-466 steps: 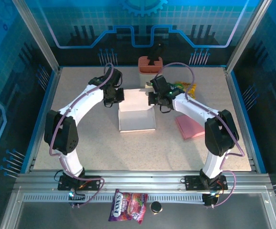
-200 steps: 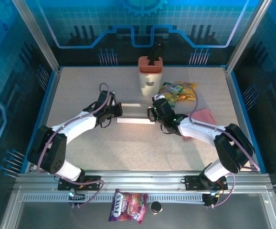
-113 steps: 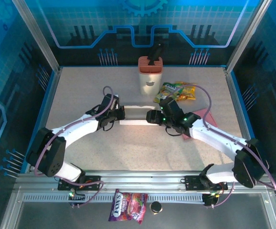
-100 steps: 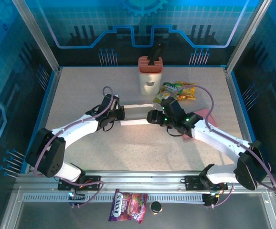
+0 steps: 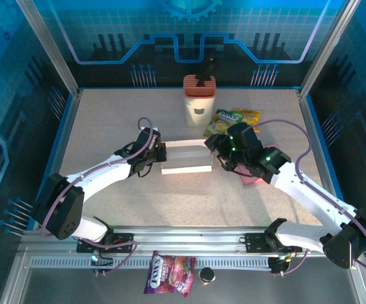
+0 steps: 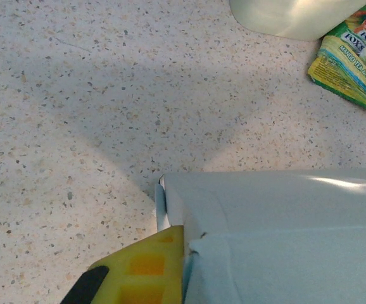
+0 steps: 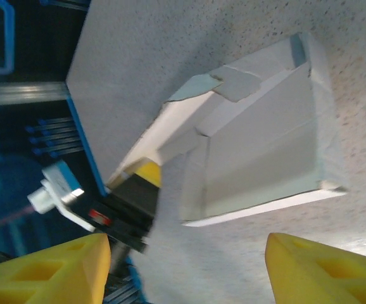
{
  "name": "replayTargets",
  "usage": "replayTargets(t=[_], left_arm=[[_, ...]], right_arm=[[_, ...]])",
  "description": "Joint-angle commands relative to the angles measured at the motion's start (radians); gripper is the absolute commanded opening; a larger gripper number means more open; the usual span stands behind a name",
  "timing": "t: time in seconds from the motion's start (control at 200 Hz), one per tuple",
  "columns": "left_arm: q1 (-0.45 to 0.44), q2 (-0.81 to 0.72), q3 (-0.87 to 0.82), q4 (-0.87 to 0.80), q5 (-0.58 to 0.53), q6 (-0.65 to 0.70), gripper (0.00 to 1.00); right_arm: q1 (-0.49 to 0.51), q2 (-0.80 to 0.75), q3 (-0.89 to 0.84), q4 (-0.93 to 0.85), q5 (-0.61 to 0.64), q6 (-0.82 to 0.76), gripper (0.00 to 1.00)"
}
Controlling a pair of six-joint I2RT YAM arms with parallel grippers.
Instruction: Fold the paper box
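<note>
The box (image 5: 186, 158) lies at the centre of the table (image 5: 107, 120), partly folded. Its top panel is flat and its flap at the 9 o'clock end is held in the left gripper. In the right wrist view the box (image 7: 259, 145) shows two small flaps raised at its far end. In the left wrist view the box (image 6: 284, 234) has one corner on the table surface.

The left gripper (image 5: 161, 156) is at the box's 9 o'clock end. One yellow finger (image 6: 146, 272) presses against the end flap. The other finger is hidden behind the box, and the jaws are clamped on that flap.

The right gripper (image 5: 219, 158) is at the box's 3 o'clock end, raised and clear of it. Its jaws are spread wide, with nothing between the fingers (image 7: 50, 269).

A cup (image 5: 199, 101) stands at 12 o'clock from the box, apart from it. A snack bag (image 5: 233, 119) lies at 1 o'clock, just beside the cup. A pink sheet (image 5: 254, 179) lies at 4 o'clock, partly under the right arm. On the near rail at 6 o'clock lie a candy bag (image 5: 169, 273) and a small black cap (image 5: 206, 274).
</note>
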State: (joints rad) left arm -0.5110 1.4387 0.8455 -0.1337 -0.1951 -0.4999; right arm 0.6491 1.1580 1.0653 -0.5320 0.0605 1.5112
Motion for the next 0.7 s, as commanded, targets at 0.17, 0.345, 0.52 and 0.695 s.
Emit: replayTargets(t=[0.17,0.345,0.52,0.695], left_arm=[[-0.052,-0.038,-0.042,-0.028,-0.102,-0.038,0.00],[-0.070,-0.043,-0.057,-0.027,-0.129,-0.050,0.00],[-0.091,-0.040,-0.054,-0.028,-0.151,-0.055,0.00],[-0.122,-0.023,-0.047,-0.028,-0.182,-0.062,0.00]], right_arm=[[0.000,0.202,0.186,-0.043,0.011,0.336,0.64],[-0.018,0.289,0.238,-0.055,-0.037,0.328,0.57],[-0.025,0.330,0.243,-0.083,-0.075,0.329,0.46],[-0.034,0.333,0.197,-0.035,-0.107,0.341,0.22]])
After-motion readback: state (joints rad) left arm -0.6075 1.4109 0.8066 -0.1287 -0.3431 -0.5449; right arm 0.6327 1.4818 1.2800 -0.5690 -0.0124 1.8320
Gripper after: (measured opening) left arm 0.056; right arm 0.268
